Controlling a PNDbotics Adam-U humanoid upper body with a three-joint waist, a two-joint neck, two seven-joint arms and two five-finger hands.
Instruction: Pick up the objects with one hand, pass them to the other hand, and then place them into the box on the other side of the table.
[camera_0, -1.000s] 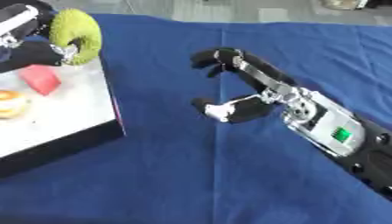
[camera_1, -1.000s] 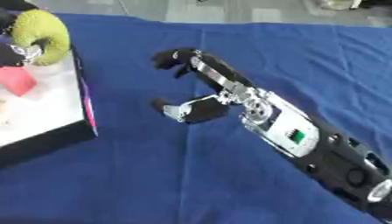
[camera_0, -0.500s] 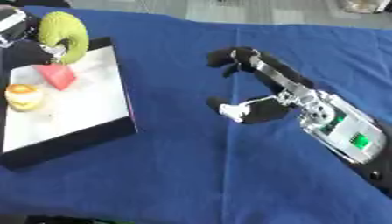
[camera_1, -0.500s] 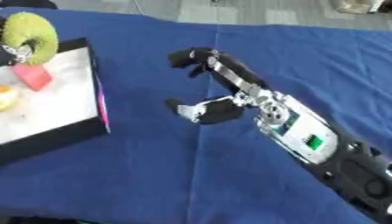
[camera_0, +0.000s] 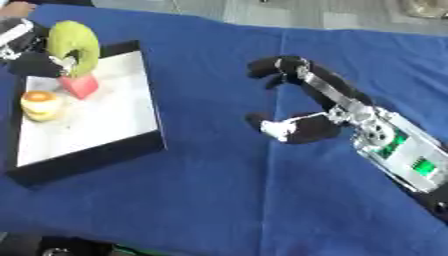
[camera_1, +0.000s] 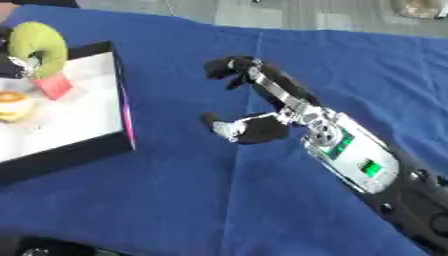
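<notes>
Right hand (camera_0: 324, 112): enters from the lower right on a black and silver forearm with green-lit panels. Fingers and thumb spread apart in a wide curve, nothing between them. It sits over the blue cloth of the bench (camera_0: 219, 200); it does not touch the cloth.

Bench: covered in blue cloth, bare beneath and around the right hand.

Box (camera_0: 92, 152): black-walled, white-floored, shallow. Lies well to the left of the right hand, on the cloth, its near black wall toward the viewer.

Round orange and pale object (camera_0: 41, 104): rests on the white floor of the box, near the left side, just below the left hand. Its kind cannot be made out.

Red block (camera_0: 80, 86): on the box floor, just beside the orange object and directly under the green ring; whether ring and block touch cannot be told.

Green ring (camera_0: 72, 45): yellow-green, doughnut-shaped, standing on edge above the far part of the box, over the red block. Held at its left side by the left hand.

Left hand (camera_0: 39, 62): black, at the upper left edge, far across from the right hand. Its fingers are closed round the lower left of the green ring.
</notes>
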